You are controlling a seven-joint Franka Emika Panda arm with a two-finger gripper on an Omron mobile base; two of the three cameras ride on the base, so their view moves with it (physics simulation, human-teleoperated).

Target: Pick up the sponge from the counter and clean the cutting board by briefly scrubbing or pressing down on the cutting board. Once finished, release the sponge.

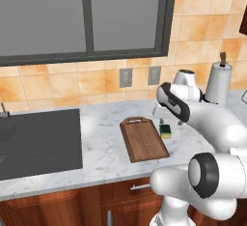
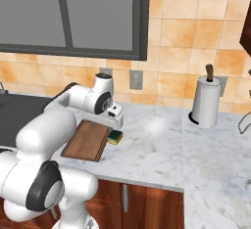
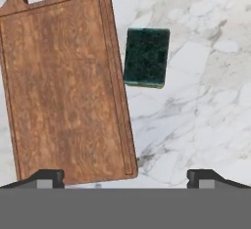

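The sponge, dark green on top with a yellow body, lies flat on the white marble counter, just right of the cutting board. The board is dark brown wood with a raised rim and a loop handle at its far end. My gripper hangs open above them with nothing between its fingers, roughly over the board's right edge and short of the sponge. From the base, the sponge sits beside the board under the gripper.
A dark grey sink basin is sunk into the counter at the left. A white paper towel roll on a stand is at the back right. Wall outlets sit on the tiled backsplash below a window.
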